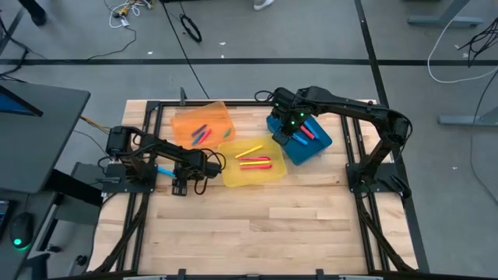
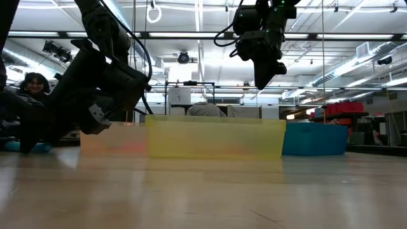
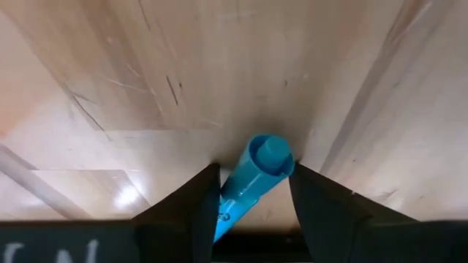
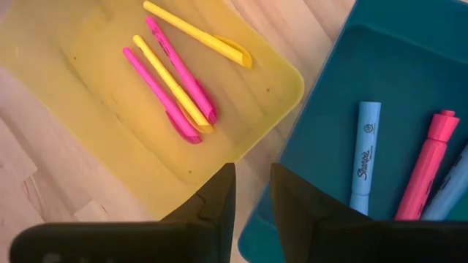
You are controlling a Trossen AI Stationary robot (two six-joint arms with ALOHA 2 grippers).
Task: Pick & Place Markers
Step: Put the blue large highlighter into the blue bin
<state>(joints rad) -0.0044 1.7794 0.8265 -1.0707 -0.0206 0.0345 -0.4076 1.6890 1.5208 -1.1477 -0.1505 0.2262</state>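
Note:
A light-blue marker (image 3: 252, 179) lies flat between the fingers of my left gripper (image 3: 256, 166), on the wood at the table's left (image 1: 166, 173). My right gripper (image 4: 252, 183) hangs high over the gap between the yellow bin (image 4: 88, 109) and the blue bin (image 4: 395, 80). Its fingers are a little apart with nothing between them. Pink and yellow markers (image 4: 172, 84) lie in the yellow bin. A light-blue marker (image 4: 364, 157) and a pink marker (image 4: 428, 164) lie in the blue bin. The orange bin (image 1: 204, 123) holds a few more markers. My left gripper has the light-blue marker's barrel (image 3: 235, 196) between its two fingers, just behind the marker's round end (image 3: 269, 153). The fingers (image 3: 191, 212) come steeply from above. The marker lies flat between them. Its other end is hidden behind the gripper.
The three bins stand side by side across the table's far middle (image 1: 253, 163). A black frame rail (image 1: 152, 117) borders the table. Bare wood fills the near half (image 1: 257, 233). A person (image 2: 35, 83) sits beyond the table at the left of the low view.

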